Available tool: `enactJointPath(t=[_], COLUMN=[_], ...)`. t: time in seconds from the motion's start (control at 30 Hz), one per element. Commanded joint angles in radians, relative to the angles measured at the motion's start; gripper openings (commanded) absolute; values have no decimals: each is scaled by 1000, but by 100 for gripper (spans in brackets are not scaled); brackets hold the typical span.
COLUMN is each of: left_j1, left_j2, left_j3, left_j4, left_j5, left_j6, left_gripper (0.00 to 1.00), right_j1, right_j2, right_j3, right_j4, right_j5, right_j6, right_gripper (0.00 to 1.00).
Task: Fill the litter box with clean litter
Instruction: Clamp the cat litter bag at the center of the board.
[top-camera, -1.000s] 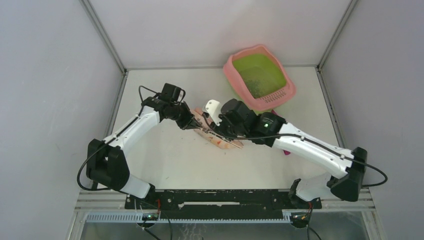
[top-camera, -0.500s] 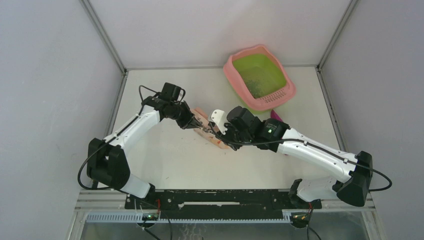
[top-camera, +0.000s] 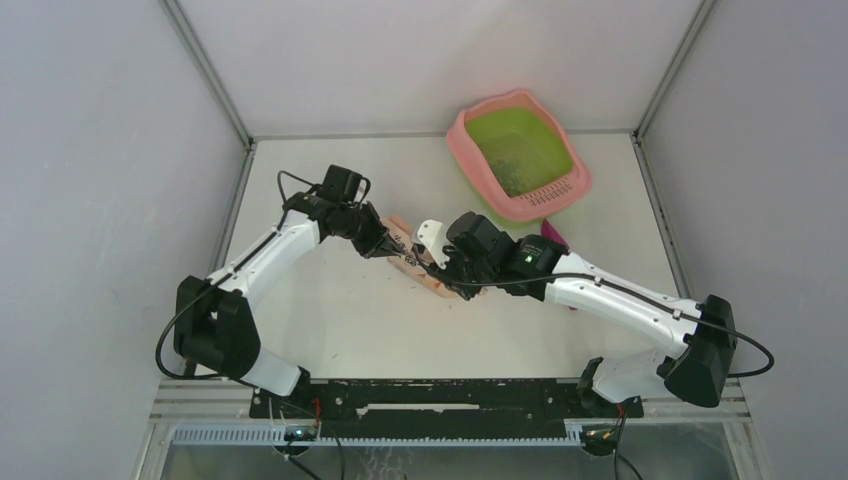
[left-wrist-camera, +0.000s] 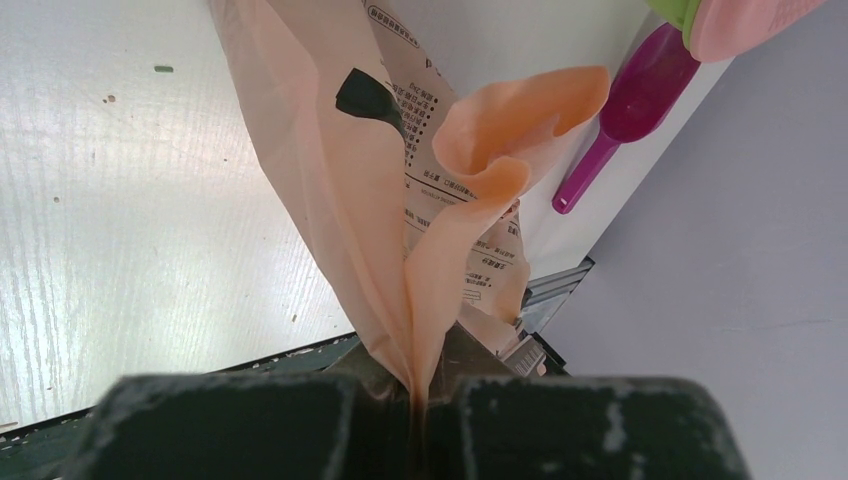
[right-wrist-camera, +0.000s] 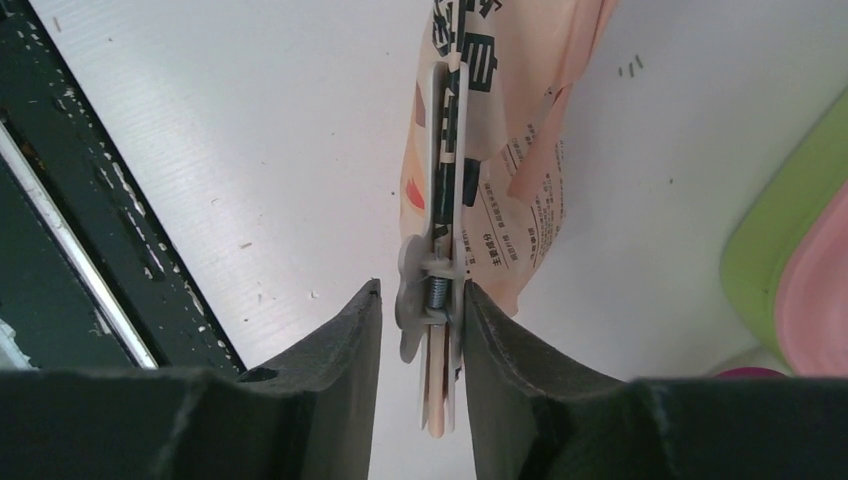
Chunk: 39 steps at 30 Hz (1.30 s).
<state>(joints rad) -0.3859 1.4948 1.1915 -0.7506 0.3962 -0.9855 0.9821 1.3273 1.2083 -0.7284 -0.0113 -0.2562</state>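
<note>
Left gripper (left-wrist-camera: 418, 385): clamped on peach litter bag (left-wrist-camera: 340, 200) edge. Right gripper (right-wrist-camera: 422, 300): half-closed on white spring clip (right-wrist-camera: 440, 180). Litter box (top-camera: 470, 150): far right, litter (top-camera: 520, 175) sparse inside. Risk: clip slipping from partial pinch, bag tearing

The bag (left-wrist-camera: 300, 150) carries rows of small black print beside a solid black mark, too fine and creased to read. Larger black characters on it, by the white clip (right-wrist-camera: 440, 180), are cut off and unreadable.
</note>
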Motion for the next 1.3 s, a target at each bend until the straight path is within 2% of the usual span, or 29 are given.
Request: enactJointPath(t=[0.0,0.07,0.13,0.23,0.37,1.17,1.2,1.27], left_j1=[10,10,10,10,10,11,10,10], left_j2=[-12,-12,-11,-10,-9,-1,-2,-1], left_j3=[79,76,78,79,82,109,108,107], left_j4=[34,37,37,40,42,50,50,52], left_j5=[17,19,20,24,28,61,63,63], left_j6=[23,22,22,21,20,7,7,7], left_gripper=[0,0,0,0,0,0,0,0], right_j1=[-9,-14,-18,-20,-22,17,17,18], right_j2=[4,0,-4,-12,-7,96,102,113], right_j3=[9,8,8,8,8,26,28,34], right_j4=[45,51,55,60,67,68,65,54], right_j5=[35,27,29,24,26,114,122,134], right_j6=[15,17,18,17,10,-7,-4,-2], right_gripper=[38,24,15,7,1,0,4,23])
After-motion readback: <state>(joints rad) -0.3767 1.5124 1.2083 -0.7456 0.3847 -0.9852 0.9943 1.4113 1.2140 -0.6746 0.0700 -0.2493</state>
